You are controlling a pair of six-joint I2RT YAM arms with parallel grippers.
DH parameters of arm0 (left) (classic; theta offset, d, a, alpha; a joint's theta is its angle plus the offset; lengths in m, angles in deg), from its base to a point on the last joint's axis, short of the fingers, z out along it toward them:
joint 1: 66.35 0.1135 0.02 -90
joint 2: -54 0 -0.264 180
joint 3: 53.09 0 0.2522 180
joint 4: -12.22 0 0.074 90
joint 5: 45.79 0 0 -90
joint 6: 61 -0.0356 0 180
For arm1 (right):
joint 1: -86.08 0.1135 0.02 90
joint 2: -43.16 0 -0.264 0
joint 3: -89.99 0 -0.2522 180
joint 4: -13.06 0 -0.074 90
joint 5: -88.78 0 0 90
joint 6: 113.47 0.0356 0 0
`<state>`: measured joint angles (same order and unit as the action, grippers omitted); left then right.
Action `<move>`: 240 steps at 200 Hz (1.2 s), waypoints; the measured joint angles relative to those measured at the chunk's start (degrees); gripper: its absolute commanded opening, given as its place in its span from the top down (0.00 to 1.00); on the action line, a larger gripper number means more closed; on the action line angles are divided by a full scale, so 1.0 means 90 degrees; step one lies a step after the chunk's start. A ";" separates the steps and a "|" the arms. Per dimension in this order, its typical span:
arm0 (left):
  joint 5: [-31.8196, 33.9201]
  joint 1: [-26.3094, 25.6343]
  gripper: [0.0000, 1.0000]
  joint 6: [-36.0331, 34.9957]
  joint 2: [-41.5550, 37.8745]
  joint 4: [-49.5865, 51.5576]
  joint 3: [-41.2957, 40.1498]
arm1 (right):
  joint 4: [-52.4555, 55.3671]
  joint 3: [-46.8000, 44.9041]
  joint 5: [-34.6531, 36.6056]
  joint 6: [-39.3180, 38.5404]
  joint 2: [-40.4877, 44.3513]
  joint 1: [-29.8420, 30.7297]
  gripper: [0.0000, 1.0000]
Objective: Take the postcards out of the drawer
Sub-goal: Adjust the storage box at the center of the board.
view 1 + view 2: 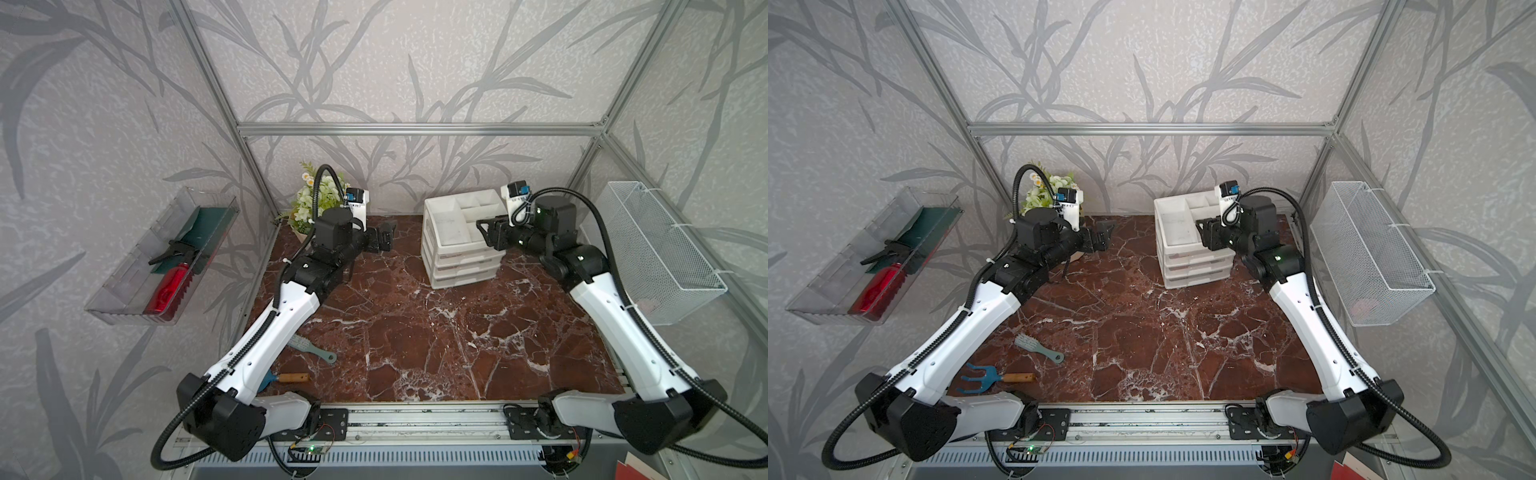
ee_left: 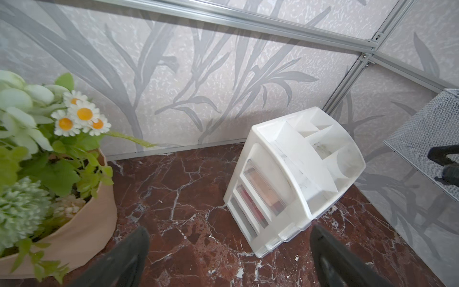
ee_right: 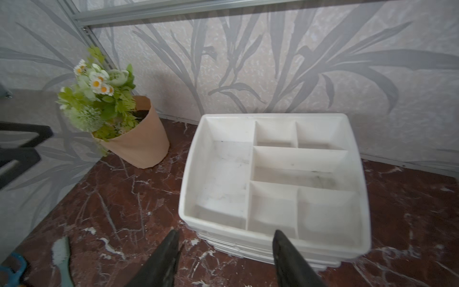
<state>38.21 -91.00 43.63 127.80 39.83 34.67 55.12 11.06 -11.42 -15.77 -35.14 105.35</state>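
The postcards [image 2: 263, 186] blur behind the organizer's [image 2: 298, 159] shut drawer fronts [image 2: 244, 218], axis unclear. My right hand [image 3: 226, 238], fingers apart, hangs over its front rim; my left hand [image 2: 228, 238] is apart by the flowerpot [image 2: 82, 223].

The red-brown marble desk [image 1: 415, 332] carries potted daisies [image 1: 309, 199] at its far left corner, a grey-green brush [image 1: 1038, 348] near its front left and a blue hand rake [image 1: 978, 380] by its front edge. Left of the desk hangs a clear tray [image 1: 122, 284] holding a red spray bottle [image 1: 168, 291]; right, a wire basket [image 1: 656, 257].
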 measured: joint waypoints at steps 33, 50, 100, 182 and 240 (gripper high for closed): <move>-0.0141 -0.0185 0.01 0.0233 0.0041 0.0386 0.0073 | 0.0971 0.1562 0.0138 -0.0100 -0.1309 0.0316 0.57; -0.0083 -0.0260 0.01 0.0282 0.0036 0.0534 0.0109 | 0.1462 0.2067 0.0238 -0.0146 -0.1863 0.0386 0.63; 0.0199 -0.0347 0.01 0.0260 -0.0430 0.0498 -0.0202 | 0.2630 0.3269 0.0534 -0.0245 -0.3140 0.0437 0.71; 0.0306 -0.0352 0.01 0.0350 -0.0469 0.0869 0.0146 | 0.3429 0.4673 0.1003 -0.0350 -0.4053 0.0437 0.70; 0.0284 -0.0352 0.01 0.0386 -0.0245 0.1285 0.0328 | 0.3774 0.5248 0.1411 -0.0461 -0.4391 0.0435 0.66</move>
<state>40.77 -94.16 47.10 125.59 51.39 37.62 89.08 58.29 1.28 -19.92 -74.66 109.26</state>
